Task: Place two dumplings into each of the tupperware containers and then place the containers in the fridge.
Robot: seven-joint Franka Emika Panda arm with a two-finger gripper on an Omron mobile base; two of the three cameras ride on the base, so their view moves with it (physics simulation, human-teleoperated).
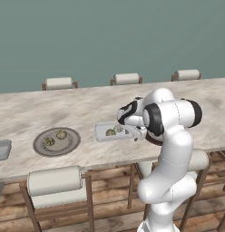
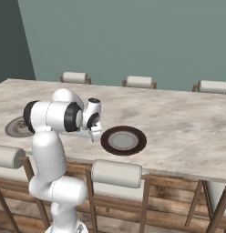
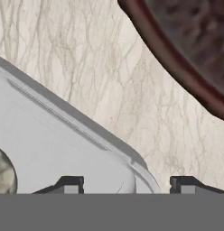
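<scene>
straddling container [image 3: 64, 149] rim corner, gripper [image 3: 125, 182] spread; dark plate [image 3: 186, 49] rim nearby.

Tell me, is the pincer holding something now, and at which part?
No, it is not holding anything yet. The pincer straddles the corner rim of the container with two dumplings, fingertips on either side, but not closed on it.
</scene>
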